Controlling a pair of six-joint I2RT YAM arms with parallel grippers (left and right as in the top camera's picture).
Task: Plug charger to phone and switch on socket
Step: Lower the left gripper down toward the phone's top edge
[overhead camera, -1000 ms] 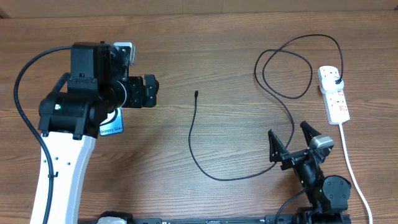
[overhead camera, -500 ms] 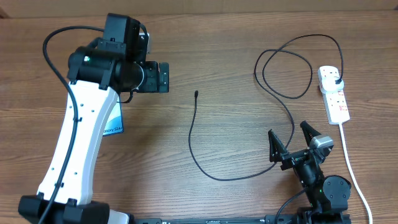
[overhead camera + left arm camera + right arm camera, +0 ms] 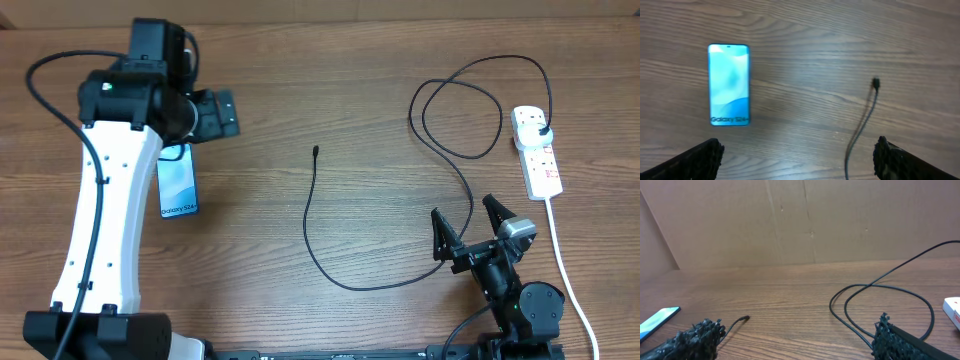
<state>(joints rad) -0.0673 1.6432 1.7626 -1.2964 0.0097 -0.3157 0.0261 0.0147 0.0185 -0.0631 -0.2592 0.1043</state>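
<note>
The phone [image 3: 178,186] lies flat at the left with its light blue screen up, its top end under my left arm; the left wrist view shows the whole phone [image 3: 729,84]. My left gripper [image 3: 224,114] hovers above and to the right of it, open and empty [image 3: 799,165]. The charger's connector tip [image 3: 316,152] lies loose mid-table, well apart from the phone, and its thin black cable [image 3: 345,286] curls right to a black plug [image 3: 541,128] seated in the white socket [image 3: 540,160]. My right gripper [image 3: 463,222] sits near the front edge, open and empty [image 3: 795,340], beside the cable.
The socket's white cord [image 3: 562,260] runs down the right side past my right arm. A brown cardboard wall [image 3: 800,220] stands behind the table. The cable loops [image 3: 880,305] lie just ahead of my right fingers.
My left arm has swung back and to the left, uncovering more of the phone. Its jaws have spread a little wider. The right arm and the cable have not moved.
</note>
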